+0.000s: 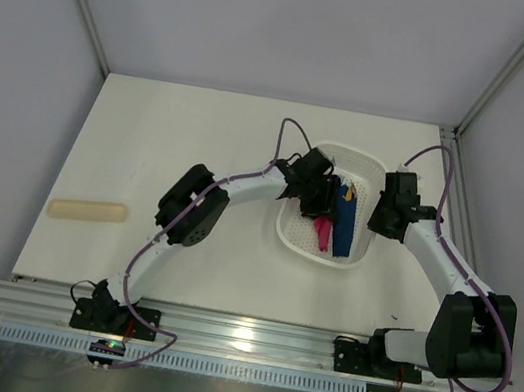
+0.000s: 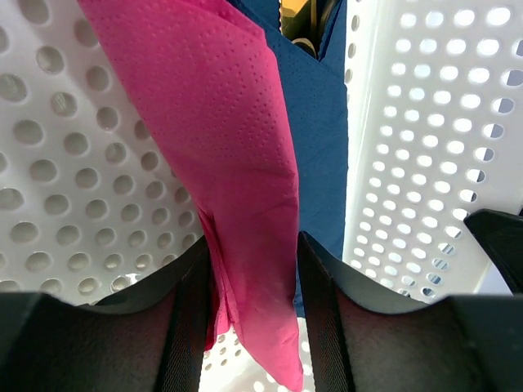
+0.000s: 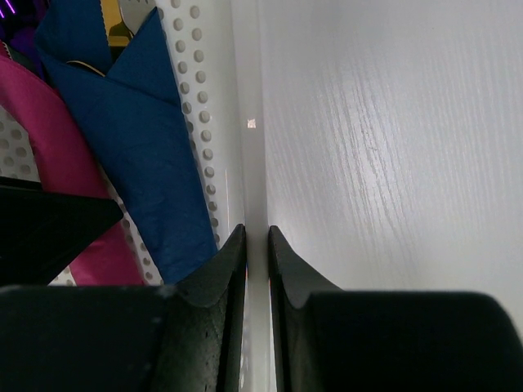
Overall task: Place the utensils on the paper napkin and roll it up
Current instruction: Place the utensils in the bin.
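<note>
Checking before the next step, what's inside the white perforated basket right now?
Inside the basket: a rolled pink napkin between the left gripper fingers, beside a blue napkin bundle with gold utensil tips poking out. Anything inside the pink roll is hidden.

Even, soft light from above; weak shadows.
The top view is sharp, with glare on the metal rail (image 1: 248, 334) at the bottom. Wrist views: dark fingers (image 2: 184, 327) blurred at the lower edge.

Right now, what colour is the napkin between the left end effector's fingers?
Magenta-pink napkin, finely dot-embossed; clearest in the left wrist view.
</note>
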Robot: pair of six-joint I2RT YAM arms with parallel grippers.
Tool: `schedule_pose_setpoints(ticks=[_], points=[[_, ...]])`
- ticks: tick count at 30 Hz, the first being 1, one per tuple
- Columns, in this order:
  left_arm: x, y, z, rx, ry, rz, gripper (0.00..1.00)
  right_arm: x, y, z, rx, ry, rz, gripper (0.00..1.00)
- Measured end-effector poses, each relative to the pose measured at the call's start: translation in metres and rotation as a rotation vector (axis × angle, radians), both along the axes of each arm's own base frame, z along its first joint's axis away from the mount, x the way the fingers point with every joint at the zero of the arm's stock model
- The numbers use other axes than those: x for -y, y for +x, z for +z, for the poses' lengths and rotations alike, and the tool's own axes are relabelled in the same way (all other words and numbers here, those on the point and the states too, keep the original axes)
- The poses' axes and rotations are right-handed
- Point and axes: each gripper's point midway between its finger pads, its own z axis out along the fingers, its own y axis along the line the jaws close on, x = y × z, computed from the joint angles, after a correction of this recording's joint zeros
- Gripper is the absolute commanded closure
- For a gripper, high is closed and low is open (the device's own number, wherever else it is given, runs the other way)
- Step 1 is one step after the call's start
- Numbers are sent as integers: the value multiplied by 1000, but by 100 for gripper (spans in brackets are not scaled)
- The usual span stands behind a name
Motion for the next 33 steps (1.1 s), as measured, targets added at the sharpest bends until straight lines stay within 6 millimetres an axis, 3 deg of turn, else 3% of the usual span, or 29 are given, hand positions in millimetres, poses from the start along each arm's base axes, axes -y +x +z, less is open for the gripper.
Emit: schedule_pose_setpoints(ticks=[11,33], points=[[0,2,3,35,18,27,47,-1,1,0,2,5,6,96],[-37,13,6,176,178,111,45,-4,1,0,4,18,15,96]])
